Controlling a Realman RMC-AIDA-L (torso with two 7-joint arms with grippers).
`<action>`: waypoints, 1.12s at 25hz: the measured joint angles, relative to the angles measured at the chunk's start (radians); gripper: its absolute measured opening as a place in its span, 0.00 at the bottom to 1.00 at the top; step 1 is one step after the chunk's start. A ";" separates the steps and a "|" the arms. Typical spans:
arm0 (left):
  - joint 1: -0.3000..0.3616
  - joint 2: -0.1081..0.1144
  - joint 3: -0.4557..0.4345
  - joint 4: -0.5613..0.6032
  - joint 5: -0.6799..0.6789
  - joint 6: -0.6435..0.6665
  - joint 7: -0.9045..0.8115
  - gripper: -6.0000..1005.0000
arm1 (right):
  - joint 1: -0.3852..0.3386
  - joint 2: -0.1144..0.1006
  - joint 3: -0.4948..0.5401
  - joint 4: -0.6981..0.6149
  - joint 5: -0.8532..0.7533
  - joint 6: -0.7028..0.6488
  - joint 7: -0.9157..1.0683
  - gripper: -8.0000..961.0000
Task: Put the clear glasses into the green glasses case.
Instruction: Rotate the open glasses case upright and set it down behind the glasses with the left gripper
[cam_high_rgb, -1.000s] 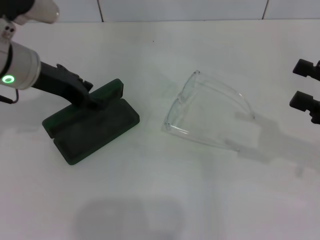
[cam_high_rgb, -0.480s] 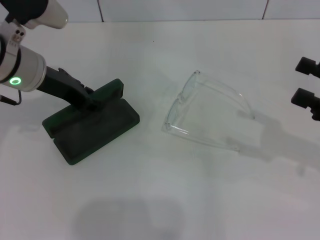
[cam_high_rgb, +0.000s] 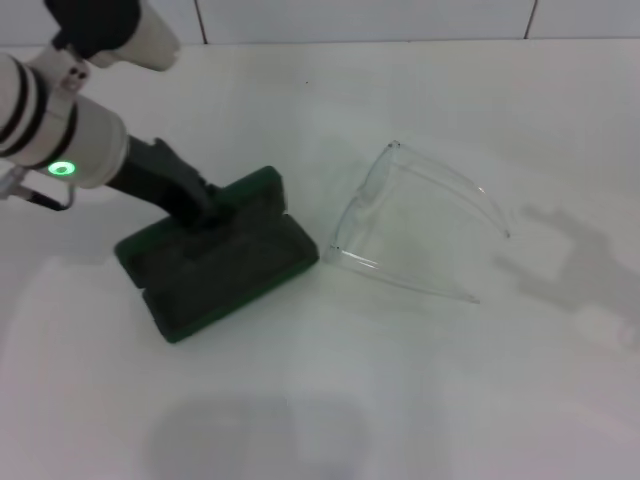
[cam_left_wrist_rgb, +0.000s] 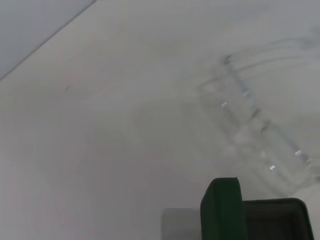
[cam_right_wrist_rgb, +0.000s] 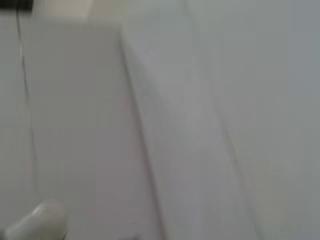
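The green glasses case (cam_high_rgb: 228, 268) lies open on the white table, left of centre, with its lid standing up along the far side. My left gripper (cam_high_rgb: 197, 207) reaches down from the upper left and is shut on that lid's edge. The left wrist view shows the lid (cam_left_wrist_rgb: 222, 210) upright, with the dark lining beside it. The clear glasses (cam_high_rgb: 415, 220) rest on the table just right of the case, temple arms spread and pointing right; they appear faintly in the left wrist view (cam_left_wrist_rgb: 250, 115). My right gripper is out of view.
The white table (cam_high_rgb: 330, 400) runs back to a tiled wall (cam_high_rgb: 360, 18) at the far edge. A shadow of the right arm (cam_high_rgb: 570, 265) falls on the table at the right. The right wrist view shows only blurred pale surfaces.
My left gripper has moved right and carried the case with it, so the case now lies close to the glasses. The right gripper has left the head view's right edge.
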 joint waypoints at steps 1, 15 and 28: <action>0.006 0.000 0.021 0.018 -0.016 0.001 0.000 0.29 | -0.005 -0.003 0.055 0.028 0.000 -0.029 -0.019 0.86; 0.003 -0.004 0.325 0.145 -0.093 -0.078 0.011 0.21 | -0.093 -0.008 0.207 0.083 0.000 -0.142 -0.077 0.85; -0.028 -0.004 0.409 0.116 -0.154 -0.163 0.084 0.21 | -0.096 -0.008 0.209 0.103 0.001 -0.142 -0.101 0.84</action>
